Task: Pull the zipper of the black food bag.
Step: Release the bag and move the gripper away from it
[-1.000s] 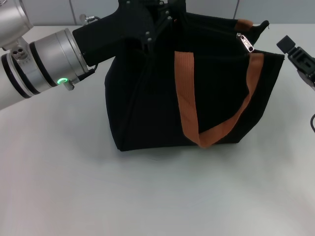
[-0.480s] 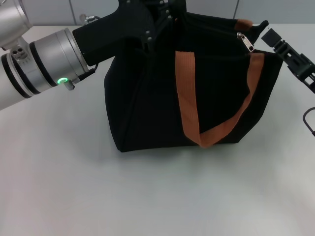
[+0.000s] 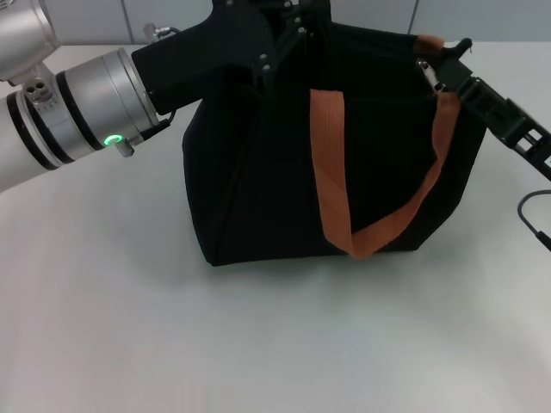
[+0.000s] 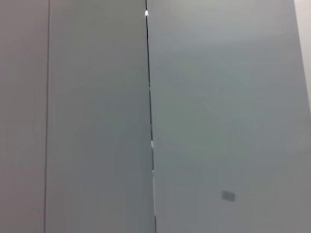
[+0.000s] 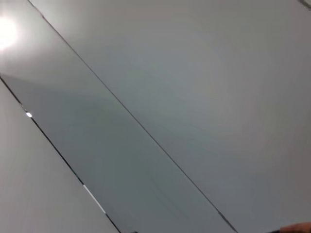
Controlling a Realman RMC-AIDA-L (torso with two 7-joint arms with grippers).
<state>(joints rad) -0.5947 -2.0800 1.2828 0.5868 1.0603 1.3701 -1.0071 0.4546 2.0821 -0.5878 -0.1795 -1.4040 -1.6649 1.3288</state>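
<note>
The black food bag (image 3: pixel 258 181) stands upright on the table in the head view, with an orange-brown handle (image 3: pixel 331 172) hanging down its front. My left gripper (image 3: pixel 288 21) is at the bag's upper left edge and looks shut on the fabric, which is drawn up in creases toward it. The silver zipper (image 3: pixel 424 67) pull shows at the bag's upper right corner. My right gripper (image 3: pixel 446 70) reaches in from the right and sits right at the pull, partly covering it. Both wrist views show grey wall panels, the right one also a bit of orange-brown strap at its lower right corner.
The white table (image 3: pixel 258 344) lies bare in front of and left of the bag. A black cable (image 3: pixel 529 215) loops below my right arm at the right edge. A grey panelled wall stands behind the table.
My right gripper has moved left from beside the bag to the zipper pull at the upper right corner. The left arm and the bag have barely moved.
</note>
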